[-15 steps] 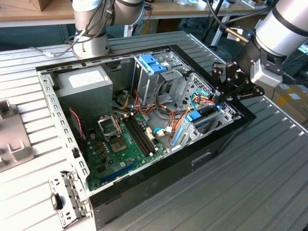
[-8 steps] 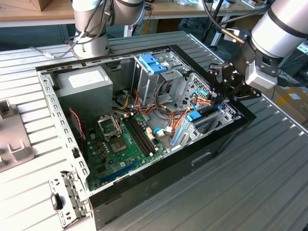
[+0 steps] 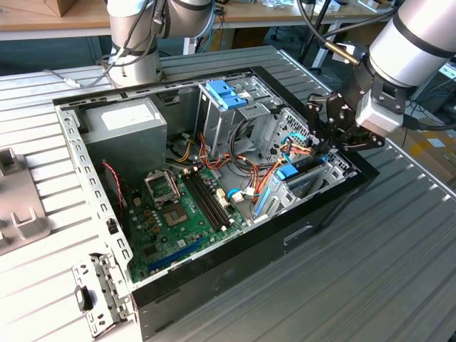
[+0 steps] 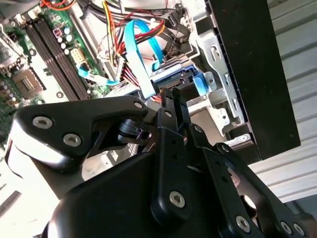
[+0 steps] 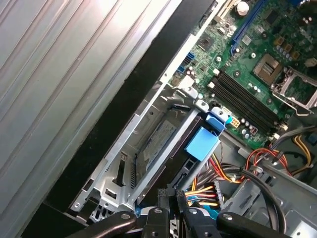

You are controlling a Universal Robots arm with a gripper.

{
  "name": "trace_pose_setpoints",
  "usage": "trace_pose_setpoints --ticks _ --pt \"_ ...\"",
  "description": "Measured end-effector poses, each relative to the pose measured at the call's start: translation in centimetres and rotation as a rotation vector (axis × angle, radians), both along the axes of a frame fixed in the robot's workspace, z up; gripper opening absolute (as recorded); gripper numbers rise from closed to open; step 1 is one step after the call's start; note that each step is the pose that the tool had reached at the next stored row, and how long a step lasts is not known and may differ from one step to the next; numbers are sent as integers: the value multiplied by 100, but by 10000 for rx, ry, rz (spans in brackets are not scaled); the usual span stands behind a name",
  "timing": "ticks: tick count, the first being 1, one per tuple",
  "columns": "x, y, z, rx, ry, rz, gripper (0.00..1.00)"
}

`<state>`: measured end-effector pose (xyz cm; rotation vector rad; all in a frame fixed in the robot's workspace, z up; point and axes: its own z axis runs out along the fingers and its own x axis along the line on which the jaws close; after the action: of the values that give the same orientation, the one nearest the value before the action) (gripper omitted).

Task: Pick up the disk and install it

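1. An open computer case (image 3: pixel 235 285) lies on its side on a ribbed metal table (image 3: pixel 399 256), with the green motherboard (image 3: pixel 182 214) exposed in the exterior view.
2. The hand (image 3: pixel 329 135) hangs over the case's corner at the exterior view's right, just above the drive cage (image 3: pixel 324 174) there.
3. The disk (image 3: pixel 299 174) sits in that cage, near the case's black front wall; its blue rail and end tab show in the exterior view, just below the hand.
4. In the first wrist view the disk (image 5: pixel 157 144) stands on edge inside the silver cage (image 5: pixel 124 163), its narrow side up, with the blue tab (image 5: pixel 202 144) at the end nearest the motherboard (image 5: pixel 257 64).
5. In the second wrist view the black fingers (image 4: pixel 173 106) reach down close together toward the disk's blue end (image 4: pixel 198 84); I cannot tell whether they are pinching it or merely close to it.
6. A pale blue flat cable (image 4: pixel 141 59) and bundled orange, red and yellow wires (image 5: pixel 218 178) run just beside the cage.
7. A grey power-supply box (image 3: pixel 125 128) sits in the case's far corner, well apart from the hand.
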<state>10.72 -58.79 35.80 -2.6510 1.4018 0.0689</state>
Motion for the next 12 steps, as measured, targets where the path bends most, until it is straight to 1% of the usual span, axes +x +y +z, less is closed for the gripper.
trace_pose_setpoints --ticks 1,11,12 --pt "0 0 -3 0 0 -303 17" --pt "0 0 -14 0 0 -1449 17" --pt "0 0 -16 0 0 -1627 17"
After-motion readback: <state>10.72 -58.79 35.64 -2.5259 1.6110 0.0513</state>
